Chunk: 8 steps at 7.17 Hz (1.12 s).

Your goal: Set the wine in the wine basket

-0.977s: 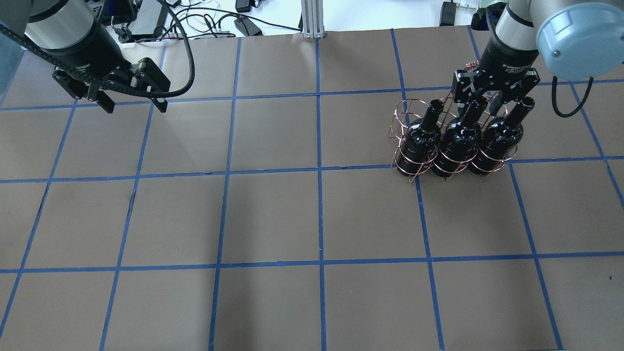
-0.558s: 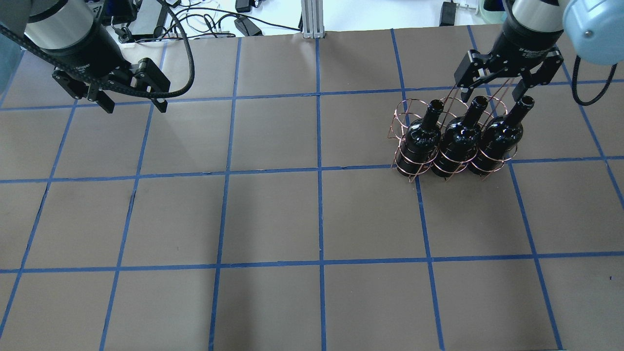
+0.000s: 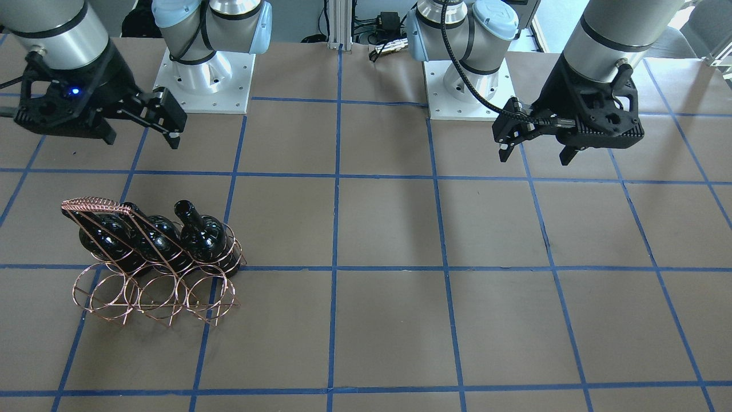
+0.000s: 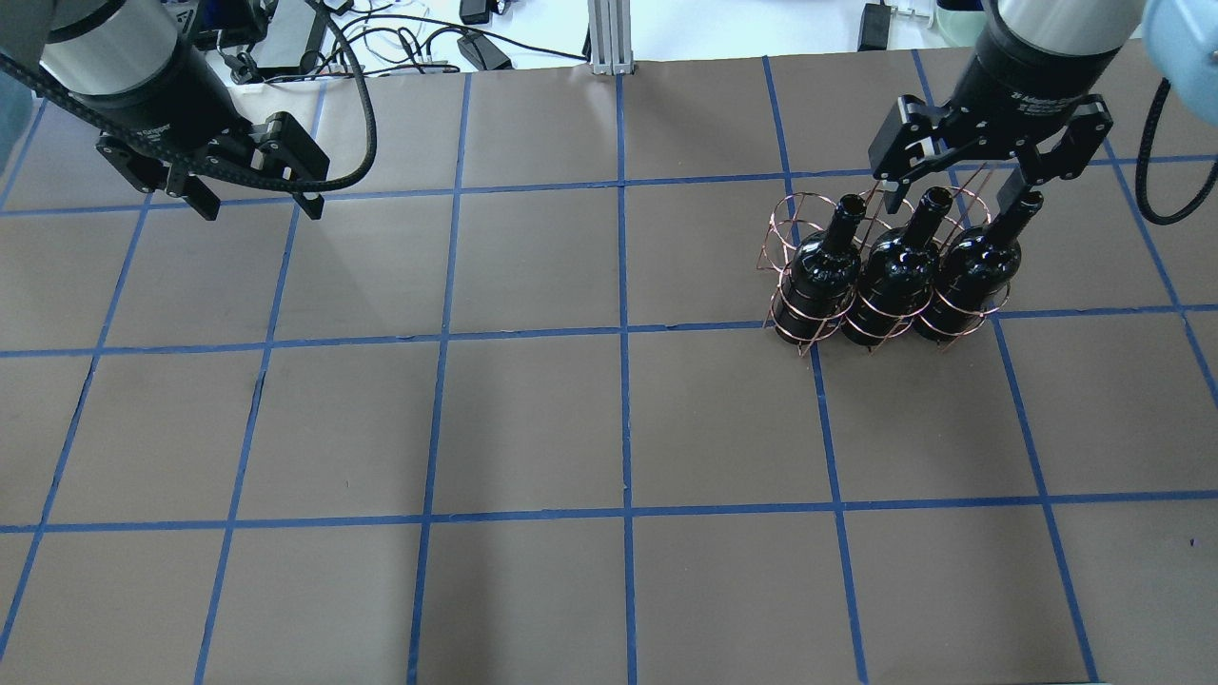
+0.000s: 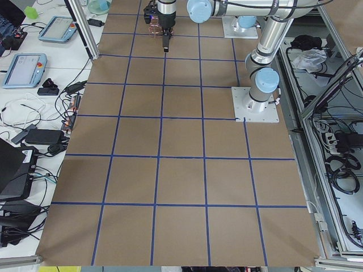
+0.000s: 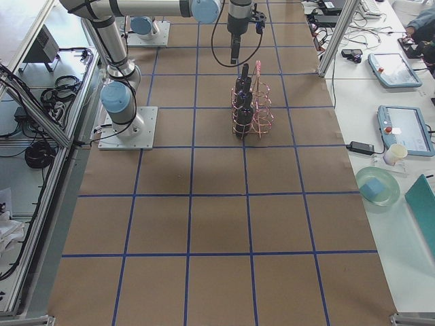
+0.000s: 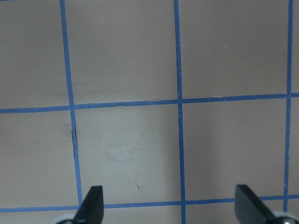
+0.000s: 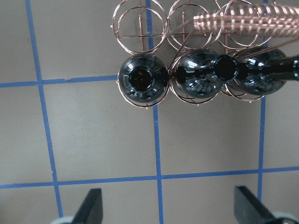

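Three glossy black wine bottles stand side by side in the row of the copper wire basket nearest the robot. The far row of rings holds nothing. The coiled handle runs above the bottle mouths. My right gripper is open and holds nothing. It hangs above the bottle necks, clear of them, and also shows in the front view. My left gripper is open and holds nothing at the far left, over bare table.
The table is brown with a grid of blue tape. Cables and devices lie past its far edge by an aluminium post. The two arm bases stand on the robot's side. Tablets and a cup lie on side benches.
My open right gripper, which straddled the middle bottle's neck, has risen clear of it and shifted slightly. The bottles and basket stayed put. The left arm barely moved.
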Available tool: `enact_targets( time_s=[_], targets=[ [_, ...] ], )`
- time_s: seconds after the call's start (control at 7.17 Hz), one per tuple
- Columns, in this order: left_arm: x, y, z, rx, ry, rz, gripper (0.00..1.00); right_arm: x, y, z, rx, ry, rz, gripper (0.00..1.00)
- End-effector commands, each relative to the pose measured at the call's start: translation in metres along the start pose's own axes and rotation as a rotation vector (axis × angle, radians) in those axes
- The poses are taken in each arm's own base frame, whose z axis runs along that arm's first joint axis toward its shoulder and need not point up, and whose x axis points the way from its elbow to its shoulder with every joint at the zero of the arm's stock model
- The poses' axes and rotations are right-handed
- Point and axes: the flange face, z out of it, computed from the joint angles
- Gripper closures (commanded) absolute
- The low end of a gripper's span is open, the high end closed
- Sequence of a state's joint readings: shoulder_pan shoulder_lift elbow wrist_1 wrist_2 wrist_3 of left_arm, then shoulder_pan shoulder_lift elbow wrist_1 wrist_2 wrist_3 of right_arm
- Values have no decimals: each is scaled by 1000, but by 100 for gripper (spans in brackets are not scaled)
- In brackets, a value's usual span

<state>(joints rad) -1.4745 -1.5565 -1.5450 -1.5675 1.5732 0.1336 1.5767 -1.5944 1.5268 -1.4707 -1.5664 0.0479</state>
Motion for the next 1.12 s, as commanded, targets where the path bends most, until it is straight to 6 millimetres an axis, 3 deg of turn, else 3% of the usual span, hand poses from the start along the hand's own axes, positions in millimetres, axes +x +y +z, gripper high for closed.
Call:
enact_targets(
  time_s=[0.0, 0.98],
  targets=[
    [1, 4, -4, 1, 1, -1, 0, -23, 14, -6, 9, -1, -42, 0],
    [6, 6, -2, -14, 2, 9, 0, -23, 14, 1, 0, -2, -50, 1]
  ],
)
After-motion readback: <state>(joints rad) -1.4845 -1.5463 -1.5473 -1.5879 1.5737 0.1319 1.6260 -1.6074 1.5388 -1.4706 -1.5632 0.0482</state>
